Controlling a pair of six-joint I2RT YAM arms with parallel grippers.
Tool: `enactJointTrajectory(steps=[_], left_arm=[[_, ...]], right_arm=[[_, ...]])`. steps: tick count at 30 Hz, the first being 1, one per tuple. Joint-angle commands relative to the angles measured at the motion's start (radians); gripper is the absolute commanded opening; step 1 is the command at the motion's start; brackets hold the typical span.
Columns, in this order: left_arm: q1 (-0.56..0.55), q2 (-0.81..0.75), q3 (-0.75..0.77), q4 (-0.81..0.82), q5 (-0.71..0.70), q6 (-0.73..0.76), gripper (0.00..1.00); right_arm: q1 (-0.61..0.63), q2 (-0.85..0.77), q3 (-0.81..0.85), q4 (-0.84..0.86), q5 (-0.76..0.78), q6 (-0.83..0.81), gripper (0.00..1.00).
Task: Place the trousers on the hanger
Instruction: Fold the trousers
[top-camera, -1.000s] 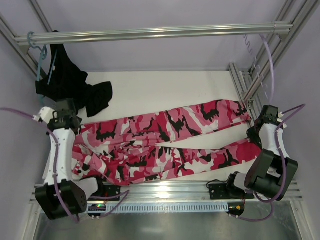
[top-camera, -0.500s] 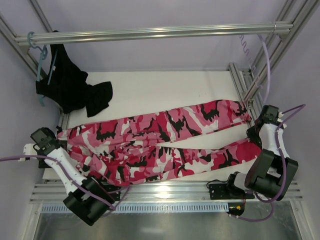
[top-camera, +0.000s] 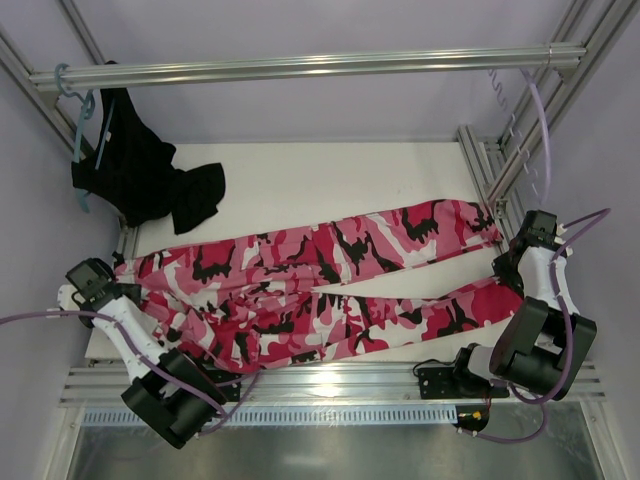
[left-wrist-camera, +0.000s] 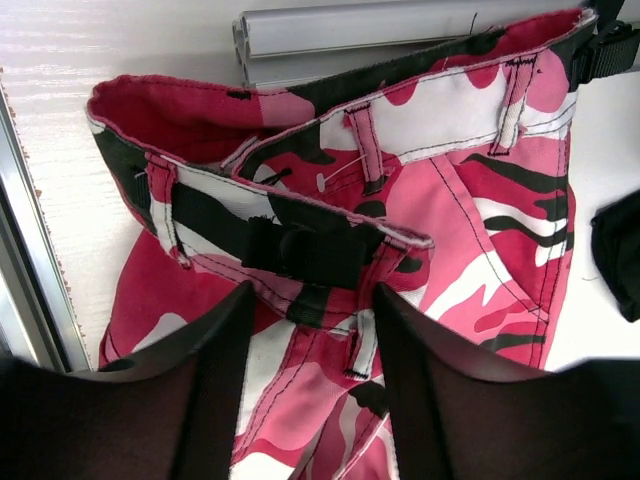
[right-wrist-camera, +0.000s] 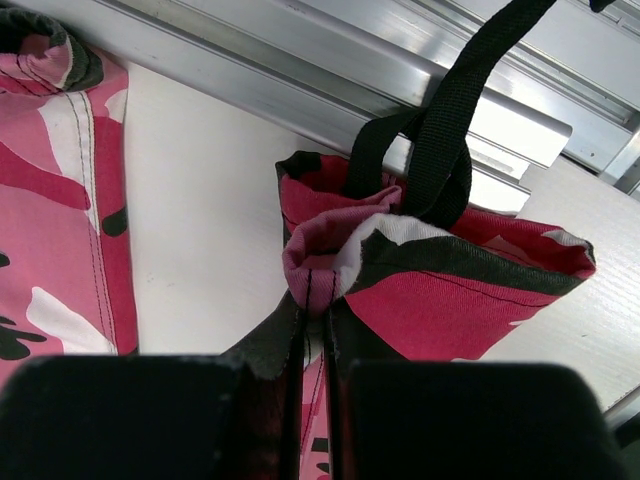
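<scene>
The camouflage trousers (top-camera: 320, 285) lie flat across the white table, waist at the left, legs to the right. My left gripper (top-camera: 97, 282) is open just above the waistband's left end. In the left wrist view its fingers (left-wrist-camera: 215, 385) straddle the cloth below the black belt buckle (left-wrist-camera: 310, 255), with the gripper (left-wrist-camera: 310, 345) holding nothing. My right gripper (top-camera: 519, 262) is shut on the hem of the near leg (right-wrist-camera: 400, 290), pinching its seam (right-wrist-camera: 312, 330). A thin pale purple cable hangs from the rail's right end, faint.
A black garment (top-camera: 145, 180) hangs on a teal hanger (top-camera: 78, 110) at the back left, off the overhead rail (top-camera: 300, 68). Aluminium frame posts (top-camera: 482, 170) stand at the right. A black strap (right-wrist-camera: 450, 120) runs up from the held hem.
My left arm swung from over the waistband out to the table's left edge and lower, then eased slightly back toward the trousers. The right arm and trousers have not moved.
</scene>
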Motion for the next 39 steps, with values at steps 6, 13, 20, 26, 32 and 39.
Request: enactJointTrajectory(steps=[6,13,20,26,32,39], left_arm=[[0.009,-0.002,-0.005,0.037,-0.007,0.022,0.23],[0.009,-0.026,0.012,-0.001,-0.052,0.01,0.0],[0.009,-0.158,0.177,-0.209,-0.222,-0.075,0.0],[0.007,-0.257,0.263,-0.335,-0.269,-0.187,0.0],[-0.025,-0.246,0.312,-0.406,-0.41,-0.181,0.0],[-0.145,-0.195,0.415,-0.441,-0.614,-0.159,0.0]], right_arm=[[-0.011,0.004,0.006,0.031,0.005,-0.02,0.04],[-0.012,-0.002,0.005,0.03,0.006,-0.023,0.04],[-0.012,-0.025,0.034,-0.019,0.015,-0.015,0.04],[-0.012,-0.117,0.15,-0.168,0.073,0.009,0.04],[-0.04,-0.217,0.319,-0.321,0.247,0.018,0.04],[-0.081,-0.258,0.519,-0.458,0.347,-0.008,0.04]])
